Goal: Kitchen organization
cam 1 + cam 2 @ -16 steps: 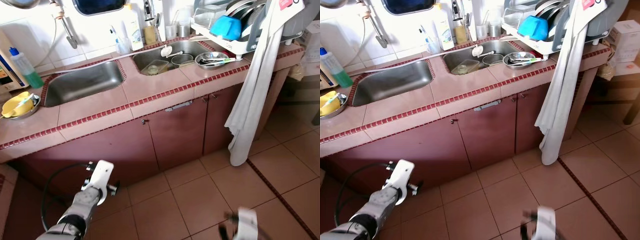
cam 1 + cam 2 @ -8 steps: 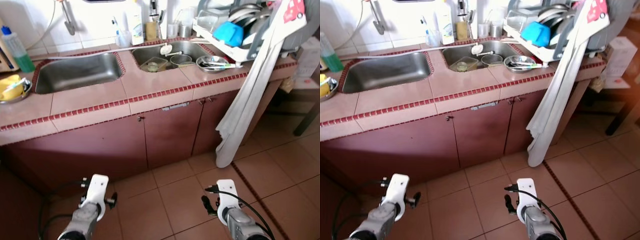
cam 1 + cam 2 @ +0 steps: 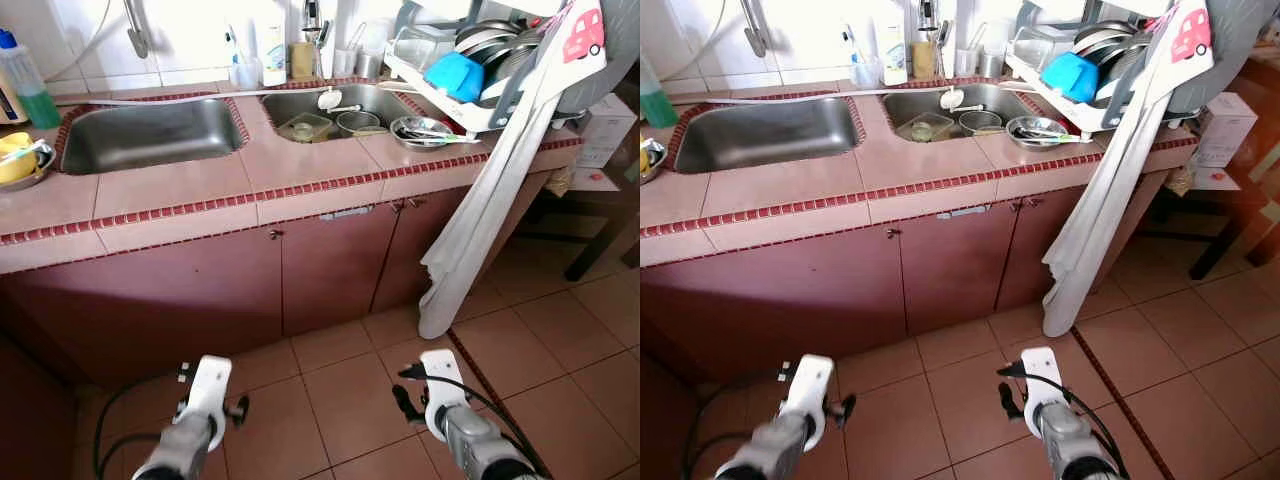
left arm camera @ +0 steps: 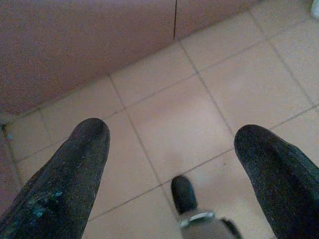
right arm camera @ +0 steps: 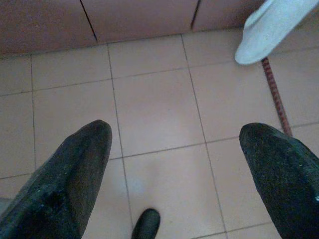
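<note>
Here both the left hand (image 4: 172,149) and right hand (image 5: 174,149) hang spread and empty over the terracotta tiled floor (image 3: 350,390), below the pink tiled counter (image 3: 180,195).

The worktop (image 3: 180,195) carries two steel sinks, a large one (image 3: 150,135) toward its left end and a smaller one (image 3: 335,105) toward its right end, with one dish rack (image 3: 470,85) at the right edge. One white cloth (image 3: 480,220) hangs over that edge, one green bottle (image 3: 22,72) stands at the back left corner, and one yellow bowl (image 3: 20,160) sits at the left edge.
</note>
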Motion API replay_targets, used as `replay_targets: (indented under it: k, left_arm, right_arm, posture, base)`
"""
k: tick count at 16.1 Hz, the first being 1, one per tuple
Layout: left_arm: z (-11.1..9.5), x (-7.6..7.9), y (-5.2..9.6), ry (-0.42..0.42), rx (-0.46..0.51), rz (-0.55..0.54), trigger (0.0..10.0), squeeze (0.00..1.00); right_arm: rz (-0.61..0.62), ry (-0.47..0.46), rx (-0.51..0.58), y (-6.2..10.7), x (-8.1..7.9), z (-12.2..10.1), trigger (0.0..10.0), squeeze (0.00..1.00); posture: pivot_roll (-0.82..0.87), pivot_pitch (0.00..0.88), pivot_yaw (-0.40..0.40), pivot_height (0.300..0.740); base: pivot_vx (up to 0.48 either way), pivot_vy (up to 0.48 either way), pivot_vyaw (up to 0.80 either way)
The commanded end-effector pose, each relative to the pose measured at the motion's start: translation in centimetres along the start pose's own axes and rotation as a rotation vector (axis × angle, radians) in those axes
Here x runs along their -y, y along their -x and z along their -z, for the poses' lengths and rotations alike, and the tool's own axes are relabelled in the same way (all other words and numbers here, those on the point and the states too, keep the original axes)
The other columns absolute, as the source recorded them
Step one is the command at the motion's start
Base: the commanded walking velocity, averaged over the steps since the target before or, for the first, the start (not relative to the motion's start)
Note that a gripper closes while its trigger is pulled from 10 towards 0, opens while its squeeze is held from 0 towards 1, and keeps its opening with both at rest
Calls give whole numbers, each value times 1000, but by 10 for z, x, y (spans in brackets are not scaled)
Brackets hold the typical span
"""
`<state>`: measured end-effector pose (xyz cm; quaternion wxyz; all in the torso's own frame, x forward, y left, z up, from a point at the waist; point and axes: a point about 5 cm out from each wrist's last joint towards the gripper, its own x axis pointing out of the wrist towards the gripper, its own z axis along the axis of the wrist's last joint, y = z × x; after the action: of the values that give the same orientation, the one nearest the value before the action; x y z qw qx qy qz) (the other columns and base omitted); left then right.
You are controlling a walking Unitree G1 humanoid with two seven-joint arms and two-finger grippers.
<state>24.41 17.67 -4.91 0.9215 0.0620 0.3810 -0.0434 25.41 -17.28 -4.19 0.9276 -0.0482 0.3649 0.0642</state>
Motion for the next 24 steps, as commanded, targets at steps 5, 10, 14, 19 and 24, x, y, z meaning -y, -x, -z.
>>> replay_targets:
  k: [5, 10, 14, 19, 24]
  left_arm:
    - [-36, -2, -6, 11, 52, -3, 10000, 0]
    - [-36, 7, -7, -60, 44, 14, 10000, 0]
    - [-40, 10, -7, -110, 77, -2, 10000, 0]
    - [-64, 12, -9, -99, 146, -30, 10000, 0]
    - [-55, 17, -9, -163, 123, 11, 10000, 0]
  right_arm:
    - [67, -41, 71, -5, 10, -36, 10000, 0]
    - [98, -72, 69, -4, 20, -38, 10000, 0]
    - [114, -138, 41, -4, 12, -25, 10000, 0]
    - [66, -102, 21, -5, 0, -22, 10000, 0]
    - [42, -100, 18, -6, -9, -20, 10000, 0]
  posture:
    - [39, 0, -77, 740]
    - [30, 0, -58, 740]
    - [12, 0, -21, 740]
    - [37, 0, -44, 740]
    - [50, 0, -42, 740]
  base:
    - [0, 0, 0]
    - [0, 0, 0]
    - [0, 0, 0]
    - [0, 0, -581]
    - [0, 0, -153]
